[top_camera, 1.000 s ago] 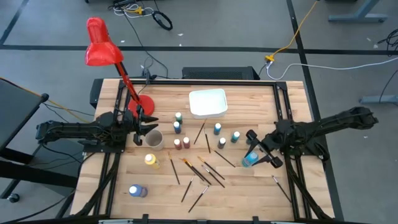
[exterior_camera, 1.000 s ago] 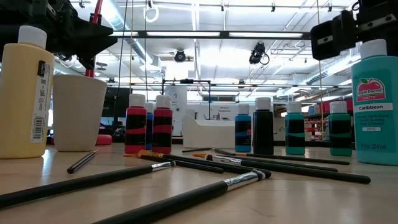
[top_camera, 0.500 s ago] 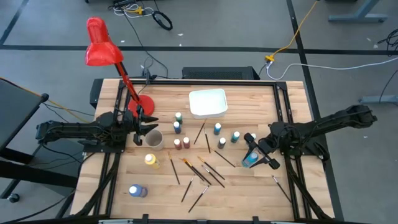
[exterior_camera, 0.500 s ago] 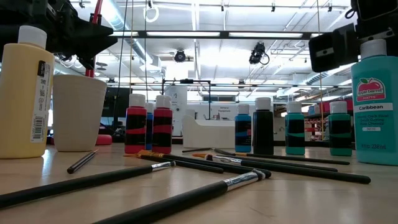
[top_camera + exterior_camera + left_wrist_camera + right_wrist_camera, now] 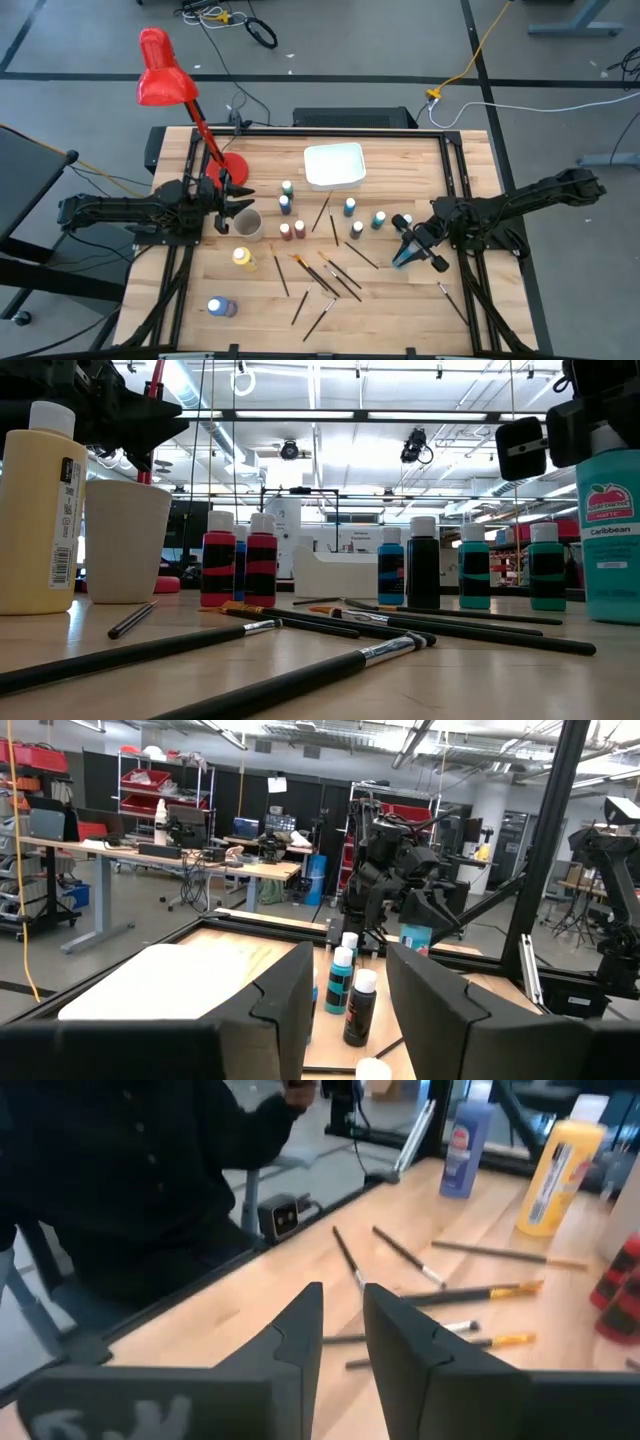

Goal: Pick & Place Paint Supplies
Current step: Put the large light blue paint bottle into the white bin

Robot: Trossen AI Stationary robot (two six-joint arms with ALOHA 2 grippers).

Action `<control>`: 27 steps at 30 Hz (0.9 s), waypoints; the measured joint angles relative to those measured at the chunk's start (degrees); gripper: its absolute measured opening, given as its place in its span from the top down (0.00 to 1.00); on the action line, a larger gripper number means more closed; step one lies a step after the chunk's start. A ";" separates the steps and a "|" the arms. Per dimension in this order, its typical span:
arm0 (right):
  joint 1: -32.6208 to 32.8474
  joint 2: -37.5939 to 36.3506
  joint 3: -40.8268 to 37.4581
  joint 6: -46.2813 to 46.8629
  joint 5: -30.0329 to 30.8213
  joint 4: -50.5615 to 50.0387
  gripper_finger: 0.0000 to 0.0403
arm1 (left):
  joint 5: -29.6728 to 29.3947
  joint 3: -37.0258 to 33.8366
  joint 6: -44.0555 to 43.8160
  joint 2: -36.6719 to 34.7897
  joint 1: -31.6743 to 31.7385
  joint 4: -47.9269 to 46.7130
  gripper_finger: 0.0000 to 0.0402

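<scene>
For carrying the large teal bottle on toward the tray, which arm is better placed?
The right. Its gripper is already closed on the teal bottle, which the low view shows still on the tabletop. The left gripper sits open by the beige cup, across the table.

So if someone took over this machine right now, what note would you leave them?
Right pincer: shut on the cap of the teal bottle, at the table's right side.
Left pincer: open, idle beside the beige cup.
Supplies: small bottles stand mid-table, yellow bottle and blue bottle sit front left, and paintbrushes lie scattered in front.
Done: one bottle grasped; the white tray looks bare.
Left: place the teal bottle, then everything else.
</scene>
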 joint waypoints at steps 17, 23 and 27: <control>-0.04 -0.05 1.19 -0.29 34.24 30.58 0.81 | -1.48 0.00 1.20 -0.02 0.00 0.04 0.65; -2.30 1.98 8.39 -2.85 45.45 29.34 0.81 | -1.62 0.00 1.31 -0.01 0.00 0.09 0.65; -5.41 6.94 17.69 -4.71 47.84 22.38 0.81 | -1.64 0.00 1.31 -0.02 0.00 0.19 0.65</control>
